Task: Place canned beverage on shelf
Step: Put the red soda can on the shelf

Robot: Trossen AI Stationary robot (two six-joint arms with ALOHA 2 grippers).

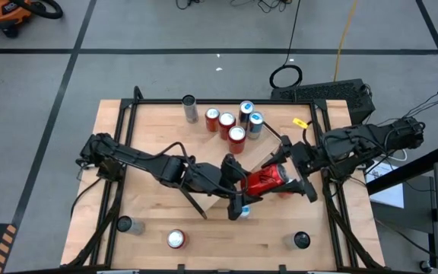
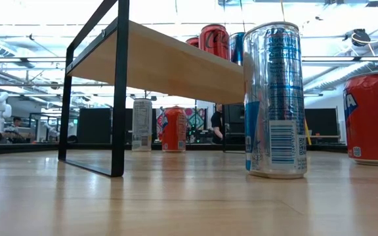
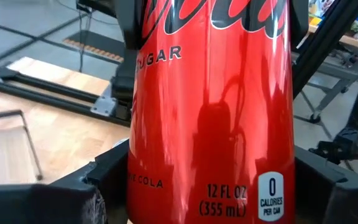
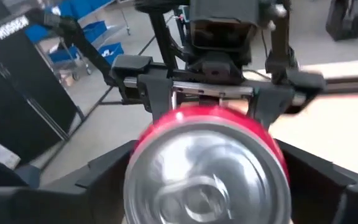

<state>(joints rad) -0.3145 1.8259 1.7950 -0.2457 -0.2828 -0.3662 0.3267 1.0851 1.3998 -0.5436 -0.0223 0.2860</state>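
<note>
Just right of centre in the high view, a red cola can (image 1: pixel 265 181) lay tilted on its side above the tabletop (image 1: pixel 158 129), caught between both arms. The left gripper (image 1: pixel 243 199) reached in from the left, its fingers (image 3: pixel 92 193) pressed against the can's body — closed on it. The right gripper (image 1: pixel 293 179) came from the right; its wrist view looked onto the can's silver top, a finger at either side, but whether it gripped could not be told. In the low view the shelf (image 2: pixel 163 62) filled the upper left, cans on top; a slim silver can (image 2: pixel 274 98) stood in front.
</note>
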